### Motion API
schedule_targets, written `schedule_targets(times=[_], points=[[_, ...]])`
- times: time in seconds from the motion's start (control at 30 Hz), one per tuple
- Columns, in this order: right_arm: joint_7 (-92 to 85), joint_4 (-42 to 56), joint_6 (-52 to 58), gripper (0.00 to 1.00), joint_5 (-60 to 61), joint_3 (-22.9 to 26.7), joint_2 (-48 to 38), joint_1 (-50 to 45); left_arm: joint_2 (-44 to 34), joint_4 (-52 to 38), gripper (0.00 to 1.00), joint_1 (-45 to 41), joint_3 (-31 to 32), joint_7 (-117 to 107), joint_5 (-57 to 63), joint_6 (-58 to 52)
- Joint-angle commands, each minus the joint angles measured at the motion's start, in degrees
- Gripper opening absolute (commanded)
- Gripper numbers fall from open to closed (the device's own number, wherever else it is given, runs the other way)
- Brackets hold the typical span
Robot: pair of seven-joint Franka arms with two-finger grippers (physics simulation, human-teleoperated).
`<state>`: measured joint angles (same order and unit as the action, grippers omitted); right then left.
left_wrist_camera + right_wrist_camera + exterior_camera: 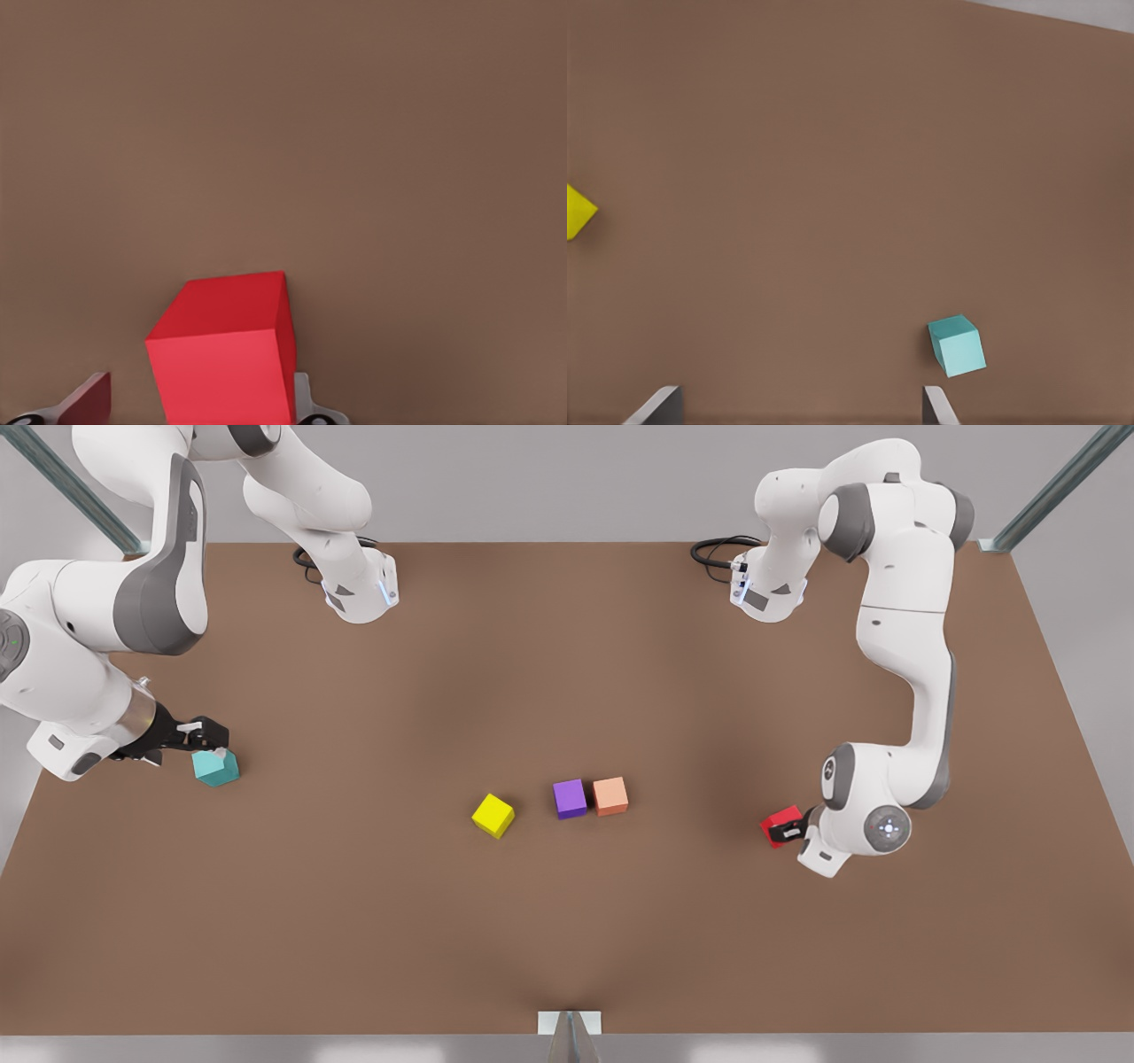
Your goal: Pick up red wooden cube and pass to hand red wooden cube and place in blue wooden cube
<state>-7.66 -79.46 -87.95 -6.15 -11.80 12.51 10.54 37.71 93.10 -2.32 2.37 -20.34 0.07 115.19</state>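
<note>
The left gripper (pixel 785 830) is open around the red wooden cube (pixel 781 825) at the front view's lower right — the blue wooden cube (pixel 216 767) is lying far across at mid left. The right gripper (pixel 205 737) is hovering just above the blue cube w/ fingers (pixel 937 407) spread, so it's the nearer arm for the placing.

Left gripper (pixel 783 831) open around red wooden cube (pixel 781 824) near table (pixel 567 646) right edge. Right gripper (pixel 205 742) open just above blue wooden cube (pixel 216 768), left edge. Yellow cube (pixel 493 815), purple cube (pixel 570 798), orange cube (pixel 610 795) mid-table; the last two close together.
</note>
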Motion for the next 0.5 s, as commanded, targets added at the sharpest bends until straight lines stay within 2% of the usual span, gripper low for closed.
schedule_targets(times=[0.0,0.47], points=[[-0.7,0.0,0.1,1.00,0.1,0.0,0.0,0.0,-0.2,0.2,1.00,-0.1,0.0,-9.7,0.2,1.3],[-0.7,-0.2,0.3,1.00,-0.3,0.0,0.0,-0.3,2.0,0.1,1.00,-0.2,0.0,-9.9,-0.3,5.0]])
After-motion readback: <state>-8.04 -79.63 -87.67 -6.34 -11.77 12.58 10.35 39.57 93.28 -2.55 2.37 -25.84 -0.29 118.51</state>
